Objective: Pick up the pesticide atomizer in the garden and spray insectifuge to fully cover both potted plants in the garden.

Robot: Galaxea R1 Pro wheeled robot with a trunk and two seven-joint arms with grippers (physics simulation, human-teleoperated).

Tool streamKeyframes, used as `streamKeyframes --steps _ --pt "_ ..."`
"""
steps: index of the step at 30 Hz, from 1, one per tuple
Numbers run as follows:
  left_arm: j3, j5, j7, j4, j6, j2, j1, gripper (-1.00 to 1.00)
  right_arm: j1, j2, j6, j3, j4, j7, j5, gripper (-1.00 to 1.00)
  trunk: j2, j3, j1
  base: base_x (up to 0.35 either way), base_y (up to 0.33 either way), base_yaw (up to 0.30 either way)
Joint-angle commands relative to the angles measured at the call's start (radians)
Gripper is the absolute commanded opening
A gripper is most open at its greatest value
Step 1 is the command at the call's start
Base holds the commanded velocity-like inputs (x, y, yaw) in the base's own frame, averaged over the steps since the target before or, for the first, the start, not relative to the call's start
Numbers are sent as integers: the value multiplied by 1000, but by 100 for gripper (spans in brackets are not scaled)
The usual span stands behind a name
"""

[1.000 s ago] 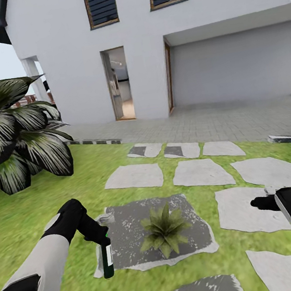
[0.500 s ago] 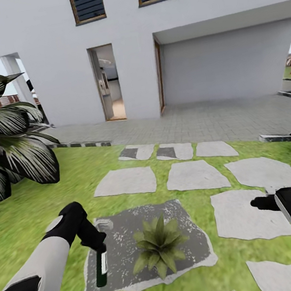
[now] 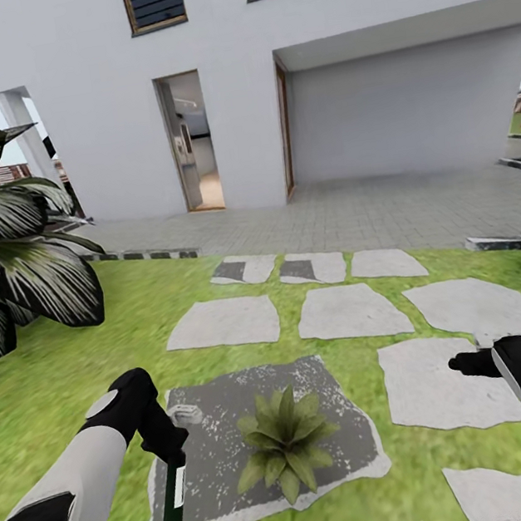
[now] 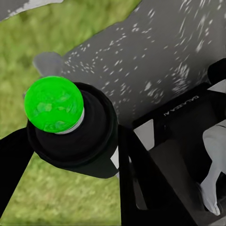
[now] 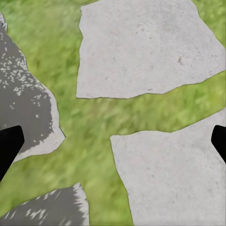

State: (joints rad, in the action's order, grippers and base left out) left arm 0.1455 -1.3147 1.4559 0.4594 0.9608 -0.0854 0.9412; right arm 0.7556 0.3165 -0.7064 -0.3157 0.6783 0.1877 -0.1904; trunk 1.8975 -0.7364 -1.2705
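Black pesticide atomizer (image 3: 173, 497) with white label patch, topped by a bright green dot (image 4: 53, 104), in the black left gripper (image 3: 170, 453). Speckled green rosette of the potted plant (image 3: 283, 442) on a dark grey slab (image 3: 225, 409) flecked with white. Pale grey stepping stones (image 3: 351, 312) across a bright green lawn (image 3: 67, 367). Dark green, white-streaked leaves on the large plant (image 3: 5, 242). White-walled house (image 3: 101, 101) with brown-framed windows (image 3: 154, 1) and dark slats. Black right gripper (image 3: 470, 363) on a white-and-black arm. Grey paving (image 3: 346, 217) before the house.
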Motion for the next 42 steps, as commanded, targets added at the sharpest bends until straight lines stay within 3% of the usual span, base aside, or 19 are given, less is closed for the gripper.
streamKeyframes --steps 1,18,35,42 --pt "6 -11 8 1 9 1 1 -100 1 0 -4 -3 1 8 -11 100 1 -3 0 0 0 0" --pt "5 -11 8 2 10 2 1 -100 1 0 -4 -2 1 8 -11 100 1 -22 0 83 19 -7" --pt "6 -11 8 2 10 3 1 -100 1 0 -4 -2 1 8 -11 100 1 -30 0 143 85 -262" --pt "6 -12 8 -5 10 1 1 -100 1 0 -4 -3 1 8 -11 100 1 -32 0 2 0 -46"
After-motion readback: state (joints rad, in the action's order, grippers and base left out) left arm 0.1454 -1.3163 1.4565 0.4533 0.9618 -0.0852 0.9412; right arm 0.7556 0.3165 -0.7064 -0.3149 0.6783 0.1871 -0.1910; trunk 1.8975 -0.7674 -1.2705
